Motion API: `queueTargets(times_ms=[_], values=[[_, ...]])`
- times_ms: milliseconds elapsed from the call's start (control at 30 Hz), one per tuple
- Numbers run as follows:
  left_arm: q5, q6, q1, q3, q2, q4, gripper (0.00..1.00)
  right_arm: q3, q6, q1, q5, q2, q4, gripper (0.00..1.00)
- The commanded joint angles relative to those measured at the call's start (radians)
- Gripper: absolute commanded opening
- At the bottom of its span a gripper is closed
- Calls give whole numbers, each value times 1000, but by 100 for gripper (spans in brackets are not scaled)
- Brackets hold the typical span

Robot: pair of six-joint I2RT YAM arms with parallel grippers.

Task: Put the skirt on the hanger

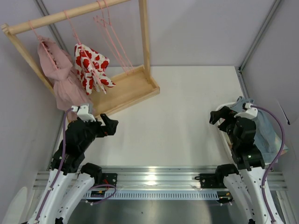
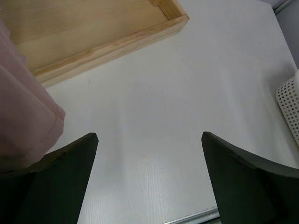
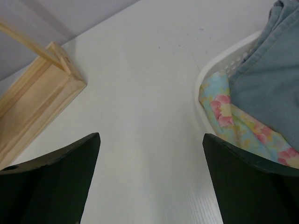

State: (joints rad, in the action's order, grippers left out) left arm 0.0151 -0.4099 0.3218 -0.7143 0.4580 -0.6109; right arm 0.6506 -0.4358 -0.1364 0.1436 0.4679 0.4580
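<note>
Tabletop [image 1: 187,107] separates rack base [image 1: 126,88] from basket [image 3: 219,60] holding skirt [image 3: 266,79].

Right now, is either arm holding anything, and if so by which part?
Nothing is held. The left gripper and the right gripper both hang with jaws open and empty; the skirt lies untouched in the basket.

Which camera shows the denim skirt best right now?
Right wrist: the skirt fills its upper right, lying in the white basket over floral cloth. Top external shows it partly hidden behind the right arm. Left wrist shows only the basket's edge.
</note>
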Motion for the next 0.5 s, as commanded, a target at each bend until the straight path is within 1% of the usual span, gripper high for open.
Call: queueTargets(times_ms=[0,33,67,133,167,200,300,333,367,433,467], values=[[-6,5,-9,-1,-5,26,99,58,-4,0,80,52,-10,99],[-4,6,-9,4,-8,28,99,67,-7,1,109,70,-4,99],[-4,6,-10,4,-12,28,99,93,-15,3,175,92,5,99],[-7,6,-10,6,-15,30,99,124,-20,21,227,181,21,99],[-7,8,-10,6,-13,30,99,171,-23,33,259,216,33,99],[-7,10,-10,6,-12,31,99,196,-24,49,270,295,42,99],[-46,13,-10,7,-5,31,99,303,-17,135,278,415,62,99],[-49,14,-10,6,-7,33,99,326,-17,180,280,483,64,99],[-52,14,-10,4,-7,34,99,363,-17,254,280,512,64,99],[-53,16,-9,7,-7,34,99,392,-49,337,281,598,71,99],[-50,16,-6,7,-5,34,99,406,-63,427,265,626,91,99]])
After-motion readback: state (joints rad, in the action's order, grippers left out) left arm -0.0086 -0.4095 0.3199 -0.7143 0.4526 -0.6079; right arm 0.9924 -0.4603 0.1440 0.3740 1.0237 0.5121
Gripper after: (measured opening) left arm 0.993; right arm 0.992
